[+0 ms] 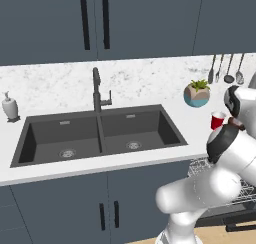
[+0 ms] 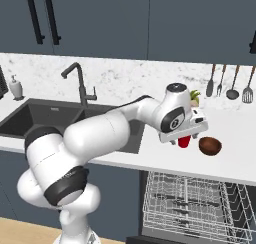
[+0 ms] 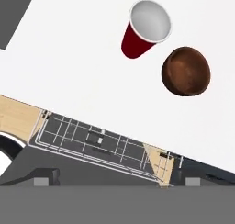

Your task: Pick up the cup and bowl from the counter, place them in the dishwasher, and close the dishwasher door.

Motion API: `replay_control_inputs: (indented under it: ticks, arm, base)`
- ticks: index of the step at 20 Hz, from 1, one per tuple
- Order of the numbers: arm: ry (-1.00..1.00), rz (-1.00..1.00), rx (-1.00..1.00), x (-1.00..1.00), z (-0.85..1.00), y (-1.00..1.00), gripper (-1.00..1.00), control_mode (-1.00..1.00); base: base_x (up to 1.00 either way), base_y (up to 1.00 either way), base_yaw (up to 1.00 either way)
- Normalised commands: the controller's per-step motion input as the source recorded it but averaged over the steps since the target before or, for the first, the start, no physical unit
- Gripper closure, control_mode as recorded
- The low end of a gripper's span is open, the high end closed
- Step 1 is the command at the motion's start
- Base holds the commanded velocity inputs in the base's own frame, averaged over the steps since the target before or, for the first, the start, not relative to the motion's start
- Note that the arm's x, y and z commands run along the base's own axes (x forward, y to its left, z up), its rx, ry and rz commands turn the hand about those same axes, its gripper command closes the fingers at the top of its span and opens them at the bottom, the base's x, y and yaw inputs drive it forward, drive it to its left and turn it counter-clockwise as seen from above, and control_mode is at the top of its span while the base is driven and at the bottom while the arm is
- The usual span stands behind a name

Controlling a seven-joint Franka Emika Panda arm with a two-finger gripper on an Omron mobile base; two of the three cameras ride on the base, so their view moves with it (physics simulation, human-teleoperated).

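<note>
1. White counter (image 2: 235,160) runs under dark blue-grey cabinets (image 1: 150,18); I see a dark double sink (image 1: 100,133) and faucet (image 1: 97,93) set into it.
2. Cup (image 3: 146,28), red with a white rim, stands upright on the counter; bowl (image 3: 186,70), dark brown, sits just beside it, apart from it.
3. Gripper (image 2: 192,133) hovers in front of the cup, jaws spread wide, holding nothing.
4. Dishwasher (image 2: 192,203) is below the counter edge, its silvery wire rack (image 3: 92,140) pulled out.
5. Potted plant (image 1: 197,93), hanging utensils (image 2: 230,83) and soap dispenser (image 1: 9,107) stand along the back wall.
</note>
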Motion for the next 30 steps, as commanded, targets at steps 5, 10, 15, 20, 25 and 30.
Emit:
replay_control_inputs:
  ticks: [5, 10, 15, 20, 25, 30]
  arm:
    - [-0.06, 0.15, -0.05, 0.05, -0.18, 0.39, -1.00, -1.00]
    - [0.00, 0.08, -0.06, 0.05, 0.00, 0.09, -1.00, -1.00]
    - [0.00, 0.02, -0.03, 0.20, -0.12, -0.02, -1.00, -1.00]
    - [0.00, 0.02, 0.00, 0.38, -0.06, -0.12, -1.00, -1.00]
    - [0.00, 0.03, 0.00, 0.25, -0.10, -0.07, -1.00, -1.00]
    - [0.00, 0.06, 0.00, 0.24, -0.16, -0.03, -1.00, -1.00]
  base:
    - [0.00, 0.00, 0.00]
    - [0.00, 0.00, 0.00]
    - [0.00, 0.00, 0.00]
    - [0.00, 0.00, 0.00]
    - [0.00, 0.00, 0.00]
    - [0.00, 0.00, 0.00]
